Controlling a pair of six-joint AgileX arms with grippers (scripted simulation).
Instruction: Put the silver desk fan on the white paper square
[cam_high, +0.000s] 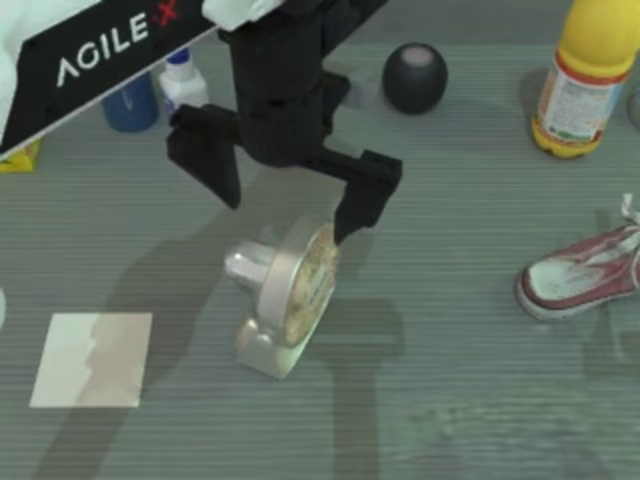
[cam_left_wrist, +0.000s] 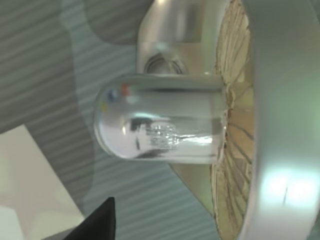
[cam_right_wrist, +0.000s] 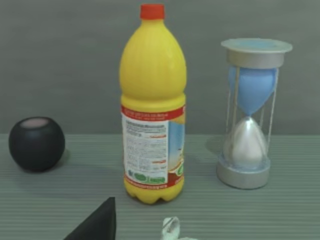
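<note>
The silver desk fan (cam_high: 285, 290) stands on its flat base near the table's middle, about a fan's width right of the white paper square (cam_high: 92, 360). Its beige grille faces right. My left gripper (cam_high: 288, 195) hangs open just behind and above it. One finger is on the motor side and the other by the ring's upper rim on the grille side. The left wrist view shows the motor cylinder (cam_left_wrist: 160, 120), the ring (cam_left_wrist: 285, 125), a corner of the paper (cam_left_wrist: 25, 180) and one black finger (cam_left_wrist: 100, 225). My right gripper (cam_right_wrist: 160, 236) is outside the top view.
At the back of the table are a black ball (cam_high: 414, 77), a yellow bottle (cam_high: 580, 80), a blue bottle (cam_high: 130, 100) and a small white bottle (cam_high: 182, 85). A red sneaker (cam_high: 585, 275) lies at the right. An hourglass (cam_right_wrist: 250, 115) stands beside the yellow bottle.
</note>
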